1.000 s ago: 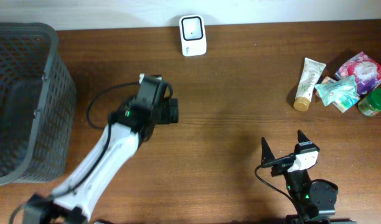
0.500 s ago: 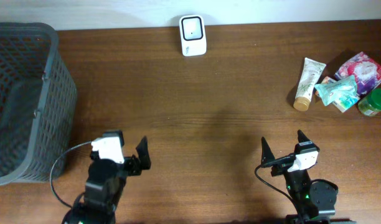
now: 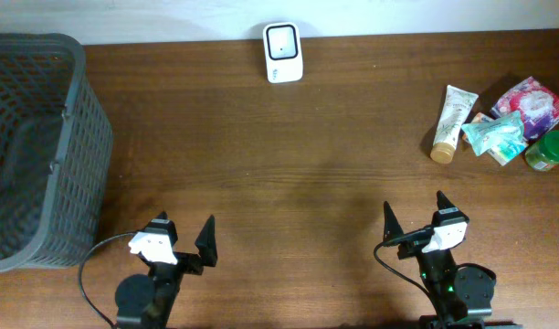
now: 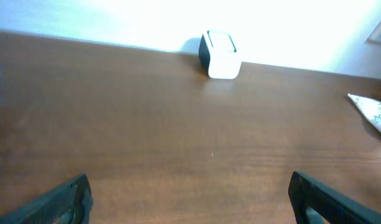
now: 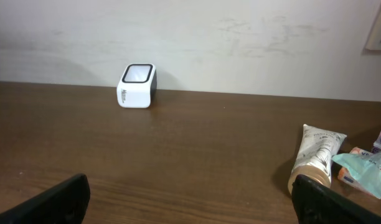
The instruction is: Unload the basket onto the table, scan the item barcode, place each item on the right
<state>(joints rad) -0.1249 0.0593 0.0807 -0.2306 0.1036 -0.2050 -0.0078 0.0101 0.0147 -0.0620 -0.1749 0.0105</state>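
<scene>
The white barcode scanner (image 3: pixel 283 52) stands at the table's far edge, its window facing up; it also shows as the scanner (image 4: pixel 220 55) and the scanner (image 5: pixel 137 86) in the wrist views. The items lie at the far right: a cream tube (image 3: pixel 454 122), a teal packet (image 3: pixel 499 135), a pink packet (image 3: pixel 532 103) and a green-lidded jar (image 3: pixel 550 151). No barcode is readable. My left gripper (image 3: pixel 184 230) sits open and empty at the front left. At the front right, my right gripper (image 3: pixel 415 212) is also open and empty, well short of the tube (image 5: pixel 316 155).
A dark grey mesh basket (image 3: pixel 42 110) fills the left end of the table. The left wrist view catches the tube's tip (image 4: pixel 372 112) at its right edge. A pale wall runs behind the scanner.
My left arm has drawn back from the table's middle left to the front edge, gripper still open. The right arm and the items have not moved.
</scene>
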